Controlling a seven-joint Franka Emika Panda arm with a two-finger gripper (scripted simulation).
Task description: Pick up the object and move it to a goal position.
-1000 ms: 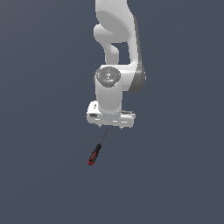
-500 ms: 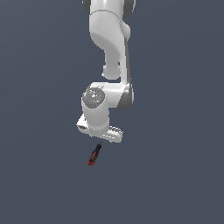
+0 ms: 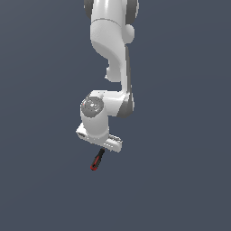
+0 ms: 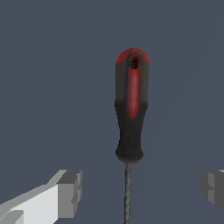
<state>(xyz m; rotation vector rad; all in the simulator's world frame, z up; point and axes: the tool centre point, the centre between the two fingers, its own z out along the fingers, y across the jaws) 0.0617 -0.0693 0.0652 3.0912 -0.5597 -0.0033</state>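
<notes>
Beneath the arm's lowered wrist, the screwdriver [image 3: 97, 159] lay on the plain dark ground, its black-and-red handle poking out from under the gripper [image 3: 106, 148] in the exterior view. In the wrist view the gripper [image 4: 142, 188] stood wide, one finger [image 4: 70, 193] on each side of the thin dark shaft and well clear of it, with nothing held; the handle [image 4: 130, 107] stretched away beyond the fingertips.

The main risk, as I judged it, was the choice of grip. The jaws straddled the shaft (not the thicker handle), and a thin round rod can roll or slip between flat pads as they close. With the heavier handle hanging out to one side, the tool might also pivot once lifted and drop on the way to the goal. Closing before the pads reached the level of the shaft could simply miss it or flick it aside.

No brand, label or writing could be read anywhere; the handle showed only a small dark hole near its red end.
</notes>
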